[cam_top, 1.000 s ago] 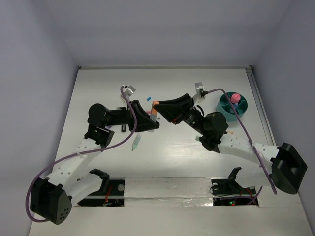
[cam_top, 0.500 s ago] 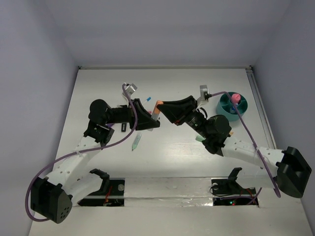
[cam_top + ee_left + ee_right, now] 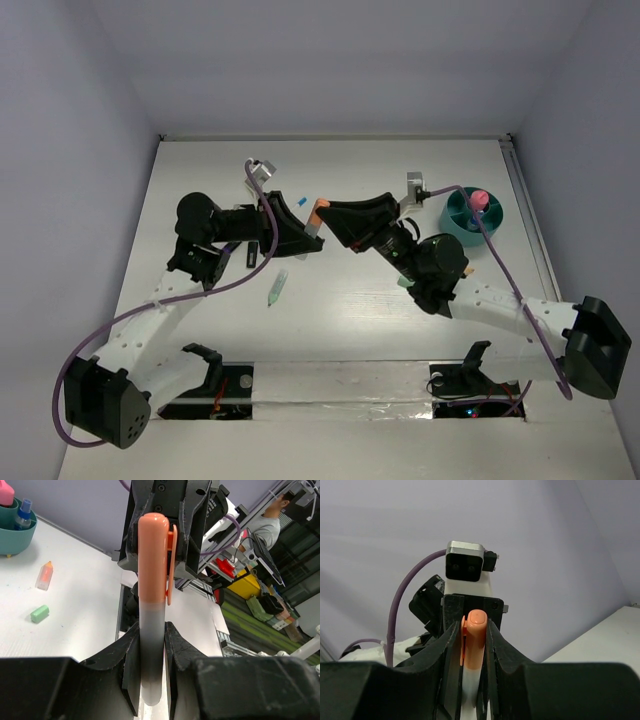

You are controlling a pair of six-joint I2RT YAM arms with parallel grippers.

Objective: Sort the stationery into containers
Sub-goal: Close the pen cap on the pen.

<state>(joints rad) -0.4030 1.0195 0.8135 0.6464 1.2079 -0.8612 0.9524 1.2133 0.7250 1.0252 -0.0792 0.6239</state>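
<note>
- The left hand (image 3: pixel 306 238) is pinching the white barrel of an orange-capped marker (image 3: pixel 316 218), holding it off the counter (image 3: pixel 340 320).
- The right hand (image 3: pixel 332 213) is facing it tip to tip, its fingers (image 3: pixel 451 645) pressing in on the cap end of the same marker.
- A green pen (image 3: pixel 277 288) is lying on the counter just below the left hand.
- The teal bowl (image 3: pixel 455 222) is sitting well to the right of the right hand, carrying a pink-topped piece (image 3: pixel 478 200).
- In the left wrist view, a green eraser (image 3: pixel 39 613) and a small orange piece (image 3: pixel 45 575) are lying to the left of the right hand, near the bowl.
</note>
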